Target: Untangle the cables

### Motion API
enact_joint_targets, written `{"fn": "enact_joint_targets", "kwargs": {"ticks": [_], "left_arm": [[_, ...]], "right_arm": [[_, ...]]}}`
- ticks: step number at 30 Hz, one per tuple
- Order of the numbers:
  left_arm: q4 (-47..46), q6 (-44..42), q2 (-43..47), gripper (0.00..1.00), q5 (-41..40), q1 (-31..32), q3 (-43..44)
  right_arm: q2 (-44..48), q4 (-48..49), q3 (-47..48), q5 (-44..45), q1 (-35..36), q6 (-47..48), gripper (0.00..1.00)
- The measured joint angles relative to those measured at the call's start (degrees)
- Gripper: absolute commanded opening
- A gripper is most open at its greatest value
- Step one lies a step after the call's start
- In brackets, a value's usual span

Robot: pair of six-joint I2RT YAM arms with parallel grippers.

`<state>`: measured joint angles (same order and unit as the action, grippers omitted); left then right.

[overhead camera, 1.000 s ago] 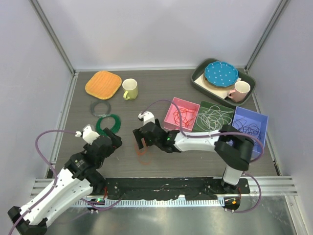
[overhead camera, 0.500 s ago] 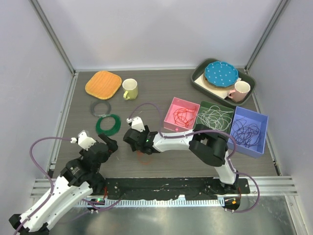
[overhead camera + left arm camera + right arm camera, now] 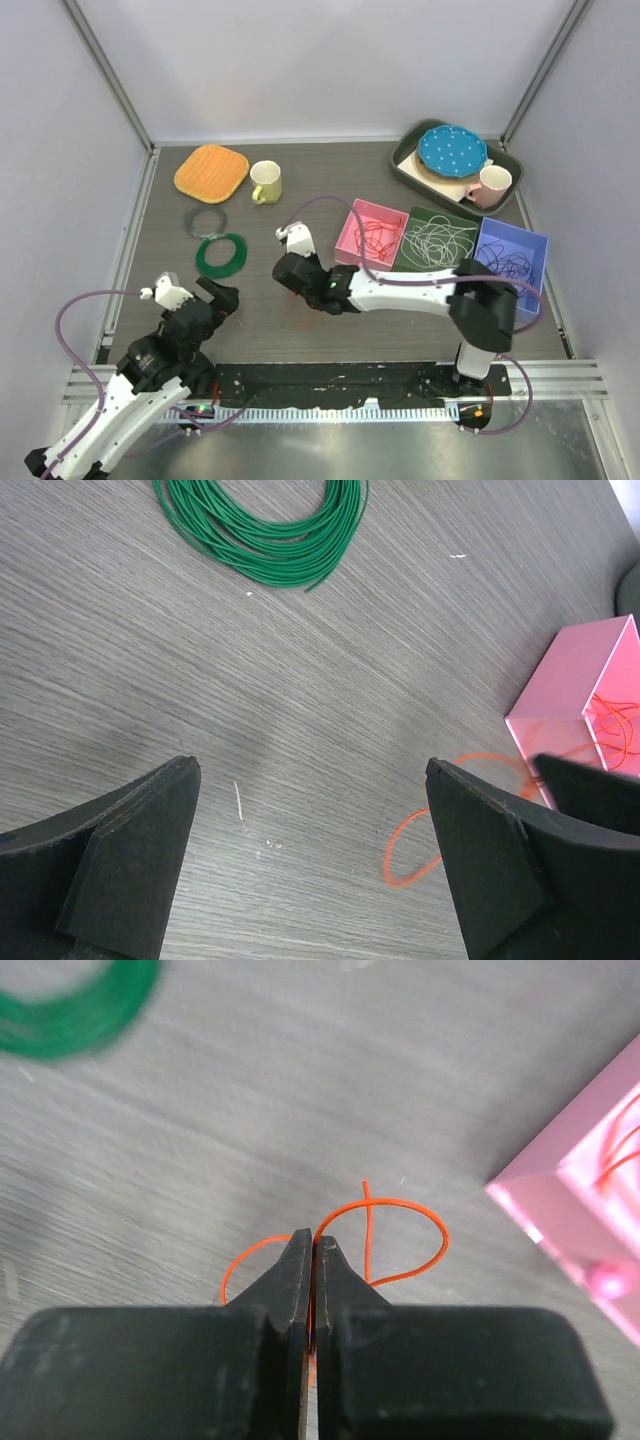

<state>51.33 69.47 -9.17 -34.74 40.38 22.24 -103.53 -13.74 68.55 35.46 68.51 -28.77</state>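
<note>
A thin orange cable [image 3: 400, 1201] hangs looped above the dark wood table. My right gripper [image 3: 313, 1240] is shut on it, and the loop sticks out past the fingertips. From above, this gripper [image 3: 304, 297] is left of the pink box [image 3: 345, 232]. The left wrist view shows the same orange cable [image 3: 387, 860] by the right finger. My left gripper [image 3: 310, 770] is open and empty over bare table, at the near left [image 3: 215, 298]. Red cables [image 3: 375, 237] lie in the pink box, white cables [image 3: 440, 242] in the dark-green box [image 3: 445, 214], and purple cables [image 3: 505, 268] in the blue box [image 3: 515, 229].
A wound green ring [image 3: 221, 254] and a grey ring [image 3: 205, 219] lie left of centre. Behind them are a yellow mug [image 3: 266, 182] and an orange pad [image 3: 211, 172]. A dark tray [image 3: 512, 170] with a blue plate and a pink mug sits back right.
My right gripper went from open to shut on the orange cable, swinging left and then back right. The left arm barely moved, still open.
</note>
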Motion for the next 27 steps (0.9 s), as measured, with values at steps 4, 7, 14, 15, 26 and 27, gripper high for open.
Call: {"fn": "enact_joint_targets", "kwargs": {"ticks": [4,7,14,15,26,27], "left_arm": [[-0.1,-0.7,-0.5,1.0,0.5,0.0,0.0],[-0.1,-1.0,-2.0,1.0,1.1,0.0,0.0],[-0.5,-1.6,-4.8,1.0,1.9,0.0,0.0],[-0.5,-1.6,-5.0,1.0,1.9,0.0,0.0],[-1.0,-2.4,-5.6,1.0,2.1,0.0,0.0],[-1.0,-2.4,-5.7,1.0,2.1,0.0,0.0]], "right_arm": [[10.3,3.5,-0.6,3.9,-1.6,5.0,0.01],[16.6,6.1,-0.7,5.4,-6.4,7.7,0.01],[23.2,9.2,-4.0,7.9,-22.9,11.3,0.01],[23.4,9.3,-4.4,8.1,-24.3,11.8,0.01],[21.2,11.1,-6.5,9.4,-29.2,13.9,0.01],[20.3,11.1,-6.8,9.5,-29.3,13.6,0.01]]}}
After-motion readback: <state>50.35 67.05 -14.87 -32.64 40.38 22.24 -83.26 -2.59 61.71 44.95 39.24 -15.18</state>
